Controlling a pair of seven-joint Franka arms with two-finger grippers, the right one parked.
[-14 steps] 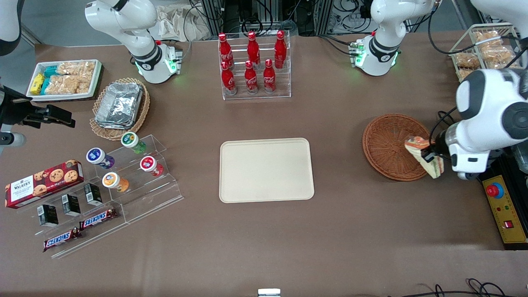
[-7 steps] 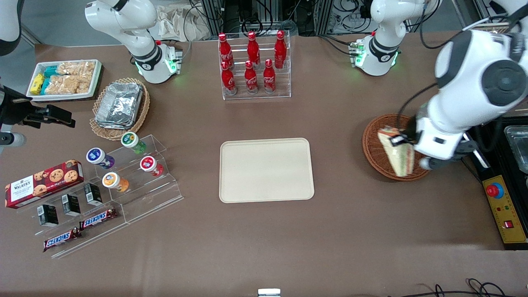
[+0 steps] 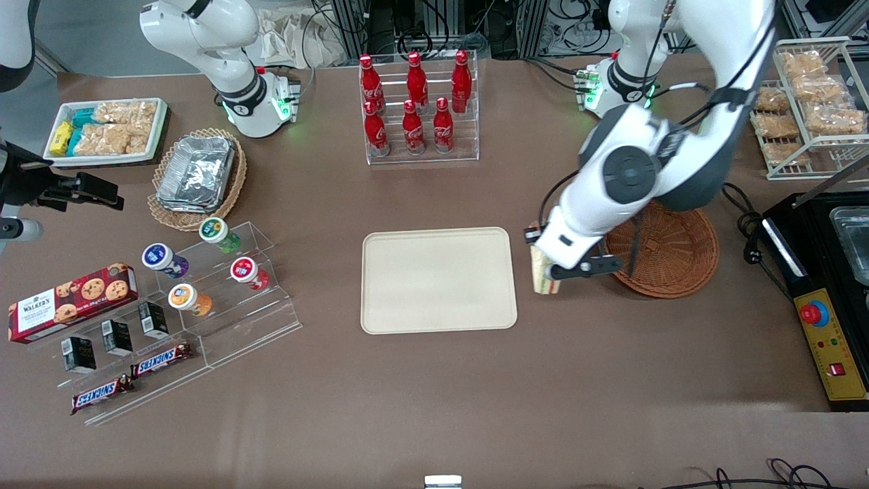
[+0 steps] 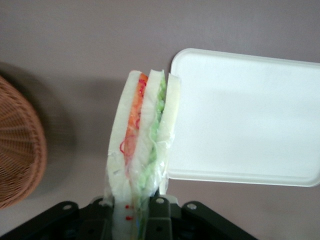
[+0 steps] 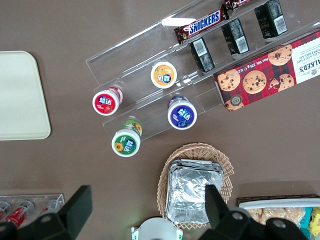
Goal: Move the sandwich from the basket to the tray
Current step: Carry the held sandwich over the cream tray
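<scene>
My left gripper (image 3: 543, 268) is shut on the sandwich (image 3: 543, 278), a wrapped wedge of pale bread with orange, red and green layers (image 4: 142, 145). It hangs in the air over bare table, between the reddish-brown wicker basket (image 3: 669, 255) and the cream rectangular tray (image 3: 438, 280). In the left wrist view the sandwich tip overlaps the tray's (image 4: 245, 120) rounded corner, and the basket's rim (image 4: 22, 145) shows beside it. The basket holds nothing that I can see.
A clear rack of red cola bottles (image 3: 417, 102) stands farther from the front camera than the tray. Toward the working arm's end sit a wire rack of bagged snacks (image 3: 808, 102) and a black control box (image 3: 831, 346). Acrylic steps with cups and bars (image 3: 197, 292) lie toward the parked arm's end.
The left arm has carried the sandwich sideways toward the tray; it now hangs just short of the tray's edge.
</scene>
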